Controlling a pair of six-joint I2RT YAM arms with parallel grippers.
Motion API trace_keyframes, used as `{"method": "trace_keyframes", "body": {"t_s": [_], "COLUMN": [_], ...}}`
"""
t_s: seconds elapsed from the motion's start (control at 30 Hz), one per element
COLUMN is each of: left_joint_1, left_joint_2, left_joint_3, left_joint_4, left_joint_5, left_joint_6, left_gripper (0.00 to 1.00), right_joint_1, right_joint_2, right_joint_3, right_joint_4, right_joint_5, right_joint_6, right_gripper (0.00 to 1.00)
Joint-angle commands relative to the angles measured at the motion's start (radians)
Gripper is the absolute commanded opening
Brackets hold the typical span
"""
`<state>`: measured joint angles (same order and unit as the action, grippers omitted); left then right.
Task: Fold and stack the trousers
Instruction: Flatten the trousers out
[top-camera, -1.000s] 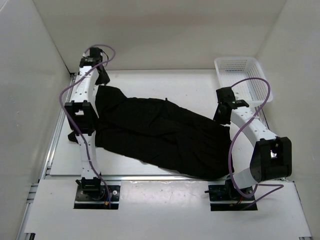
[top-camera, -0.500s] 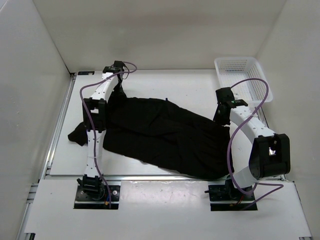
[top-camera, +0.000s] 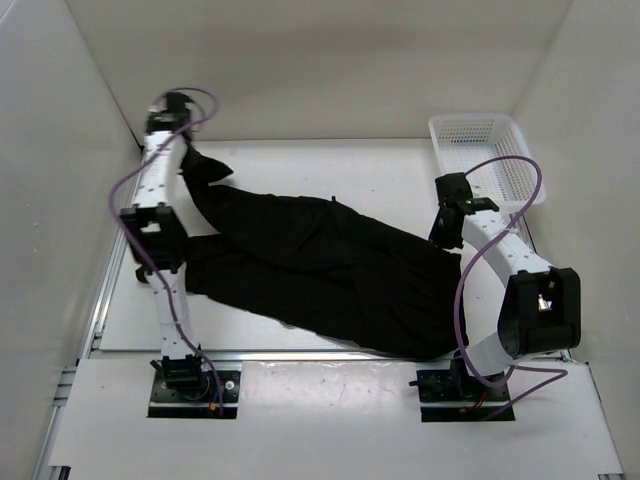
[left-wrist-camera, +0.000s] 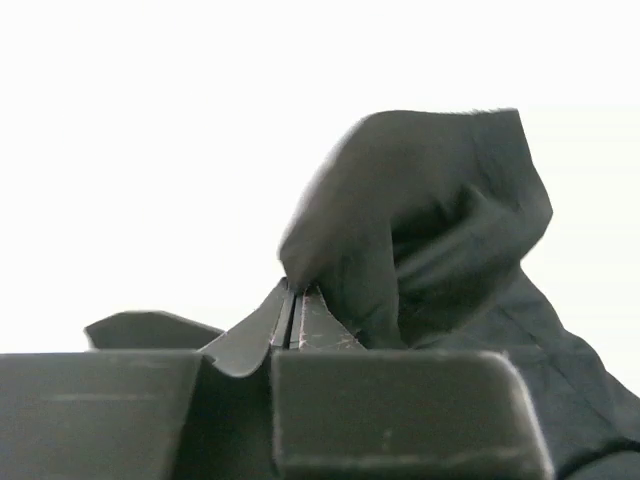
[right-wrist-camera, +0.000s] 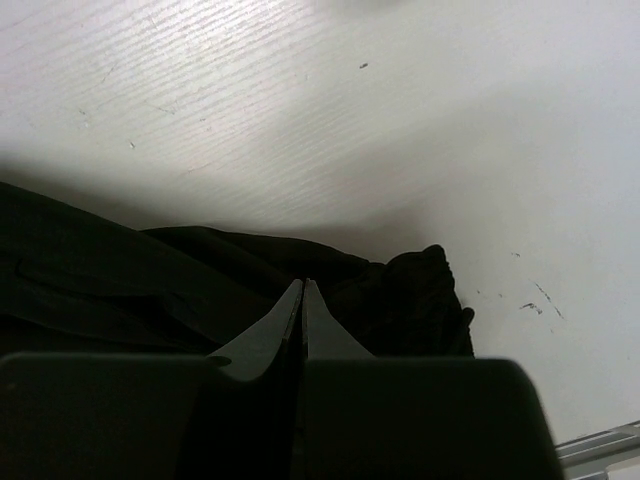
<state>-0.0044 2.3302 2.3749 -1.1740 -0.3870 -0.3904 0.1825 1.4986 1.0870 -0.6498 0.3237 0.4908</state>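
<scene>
The black trousers (top-camera: 320, 265) lie spread slantwise across the white table, from far left to near right. My left gripper (top-camera: 189, 153) is raised at the far left corner and shut on an end of the cloth, which hangs from it as a peak (top-camera: 207, 166). In the left wrist view the pinched fold of the trousers (left-wrist-camera: 430, 220) bulges just beyond the closed left gripper (left-wrist-camera: 292, 292). My right gripper (top-camera: 446, 230) sits at the trousers' right end. In the right wrist view the right gripper (right-wrist-camera: 303, 286) is shut, its tips against bunched trousers cloth (right-wrist-camera: 410, 290).
A white slotted basket (top-camera: 475, 119) stands at the far right corner of the table (top-camera: 380, 170). White walls close in on the left, back and right. Purple cables loop over both arms.
The left jaws closed on the trousers' end. The left arm swung right, then back to the far left, lifting the cloth with it. The right arm stayed put.
</scene>
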Motion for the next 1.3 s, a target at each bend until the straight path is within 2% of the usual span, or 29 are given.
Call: {"method": "trace_keyframes", "body": {"t_s": [0.0,0.03,0.07,0.17,0.33,0.4,0.43,0.47,0.5,0.6,0.73,0.93,1.1,1.27], "left_joint_1": [0.177,0.204,0.243,0.244,0.187,0.147,0.132,0.117,0.088,0.054,0.021,0.012,0.012,0.012], "left_joint_2": [-0.219,-0.23,-0.221,-0.184,-0.219,-0.233,-0.233,-0.233,-0.218,-0.167,-0.086,0.038,0.109,0.224], "left_joint_3": [-0.117,-0.135,-0.135,-0.091,-0.072,-0.072,-0.063,-0.063,-0.063,-0.085,-0.16,-0.21,-0.113,0.03], "left_joint_4": [0.083,0.083,0.083,0.021,0.03,0.043,0.043,0.043,0.043,0.031,0.031,0.089,0.066,0.037], "left_joint_5": [0.086,0.155,0.18,0.212,0.163,0.175,0.175,0.187,0.188,0.212,0.336,0.336,0.347,0.379], "left_joint_6": [-0.054,-0.065,-0.065,-0.053,-0.042,-0.007,0.004,0.018,0.031,0.056,0.065,0.054,0.054,0.064], "left_gripper": [0.19,0.48,0.65,0.76,0.77,0.71,0.43,0.21,0.1,0.1,0.1,0.1,0.1,0.16], "right_joint_1": [-0.012,-0.012,-0.012,-0.012,-0.012,-0.012,-0.012,-0.012,-0.012,-0.012,-0.012,-0.025,-0.057,-0.075], "right_joint_2": [-0.015,-0.003,0.009,0.02,0.029,0.02,0.02,0.011,0.011,0.011,0.011,0.068,0.089,0.143], "right_joint_3": [0.065,0.065,0.079,0.099,0.108,0.108,0.108,0.099,0.099,0.099,0.09,0.129,0.191,0.269], "right_joint_4": [0.003,0.003,0.003,0.003,0.003,0.003,0.003,0.003,0.003,0.003,0.003,0.003,0.012,0.012], "right_joint_5": [0.018,0.018,0.018,0.018,0.018,0.018,0.018,0.018,0.018,0.018,0.018,0.018,0.029,0.051], "right_joint_6": [0.005,0.005,0.005,0.005,0.005,0.005,0.005,0.005,0.005,0.005,0.014,0.023,0.041,0.071], "right_gripper": [0.0,0.0,0.0,0.0,0.0,0.0,0.0,0.0,0.0,0.0,0.0,0.0,0.0,0.0]}}
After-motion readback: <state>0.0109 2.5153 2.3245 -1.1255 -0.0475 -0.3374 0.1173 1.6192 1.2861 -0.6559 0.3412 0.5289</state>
